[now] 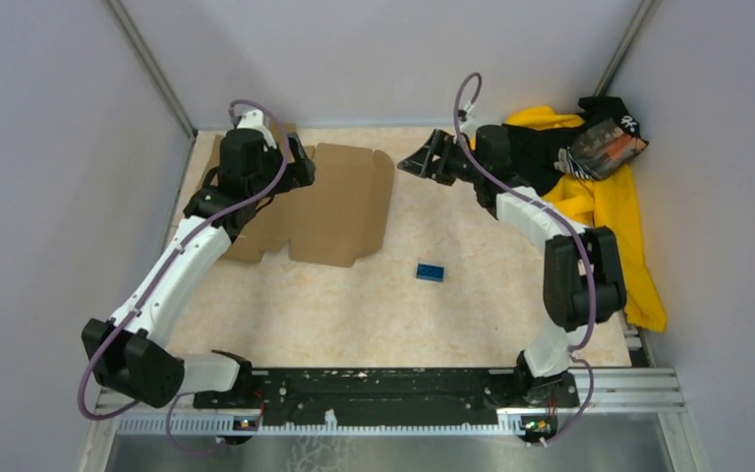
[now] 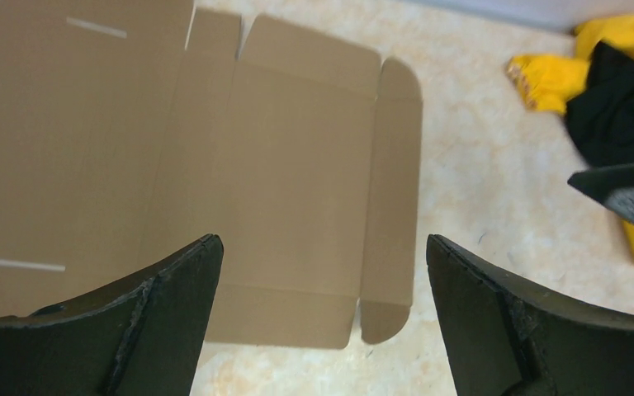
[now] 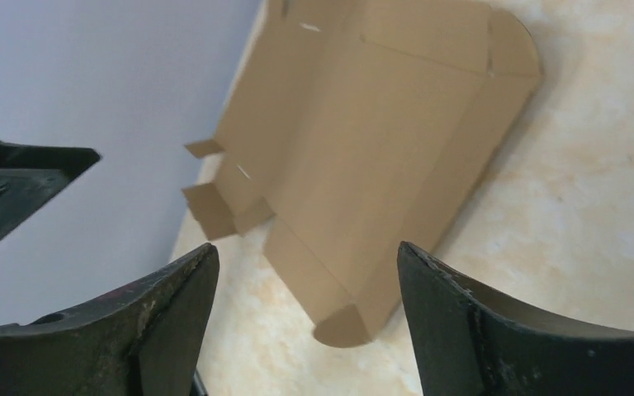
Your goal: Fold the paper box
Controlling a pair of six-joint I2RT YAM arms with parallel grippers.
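The paper box (image 1: 339, 202) lay as a flat, flapped sheet of plain brown cardboard on the table (image 1: 354, 315), its creases and slits showing but no panel or flap raised. Judged from that, the folding had not begun: every wall, side flap and lid tuck was left to do, and nothing was yet held.

The left gripper (image 2: 322, 247) hung over the box's left half, its jaws wide apart with only cardboard visible below the gap; the fingertips were well above the sheet, not touching it. The right gripper (image 3: 307, 247) was off the box's right edge, apart from it and pointing toward it, jaws likewise spread and empty.

A small blue block (image 1: 430, 272) sat on the near right of the box, clear of its edge. A yellow-and-black cloth pile (image 1: 600, 187) lay well to the box's right, beyond the right gripper, and seemed unlikely to interfere with the first folds.
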